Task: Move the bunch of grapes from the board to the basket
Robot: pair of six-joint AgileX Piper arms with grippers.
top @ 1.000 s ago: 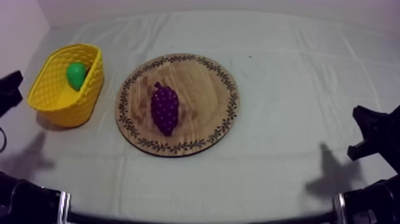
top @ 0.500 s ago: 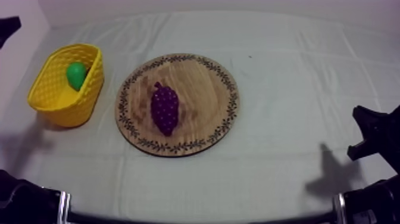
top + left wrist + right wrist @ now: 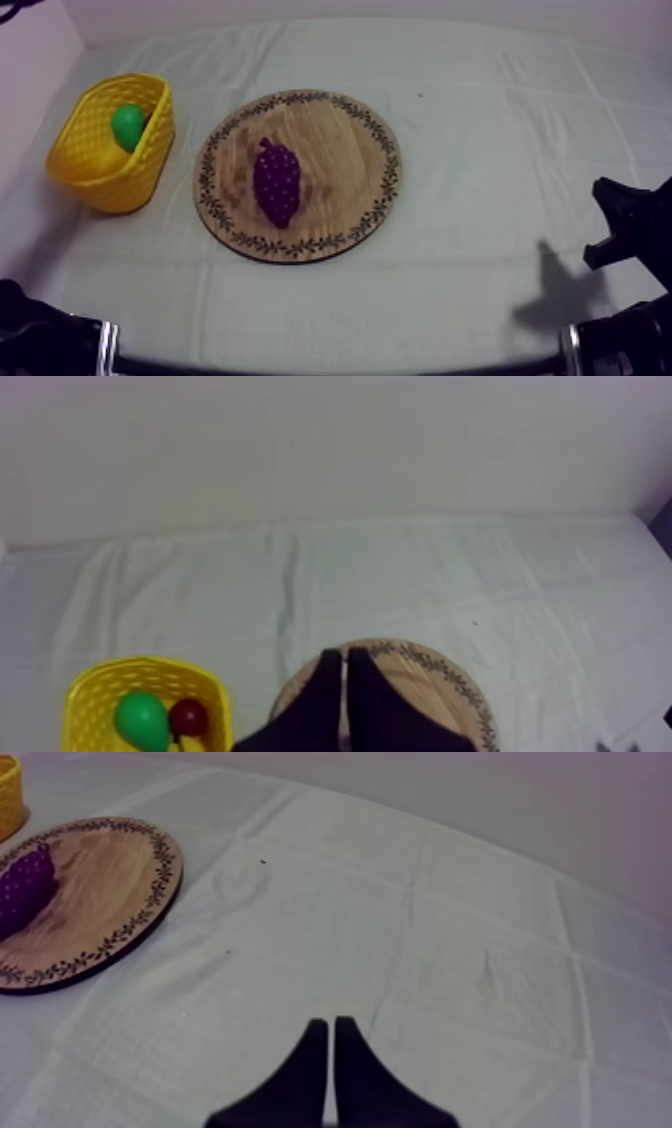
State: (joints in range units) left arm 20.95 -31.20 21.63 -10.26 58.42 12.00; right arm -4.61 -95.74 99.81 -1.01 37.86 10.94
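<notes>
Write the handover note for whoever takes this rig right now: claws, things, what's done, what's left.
Left claw: shut, empty, held high, pointing toward the wooden board.
Right claw: shut, empty, over bare cloth, on the board's side away from the basket.
Bunch of grapes: lying on the board, neither claw touching it.
Yellow basket: beside the board, holding a pear and a small red fruit.
Done: nothing yet.
Left: grasp the grapes, lift them, put them into the basket.

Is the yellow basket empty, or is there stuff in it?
Not empty. The yellow basket holds a green pear and a small red fruit.
</notes>
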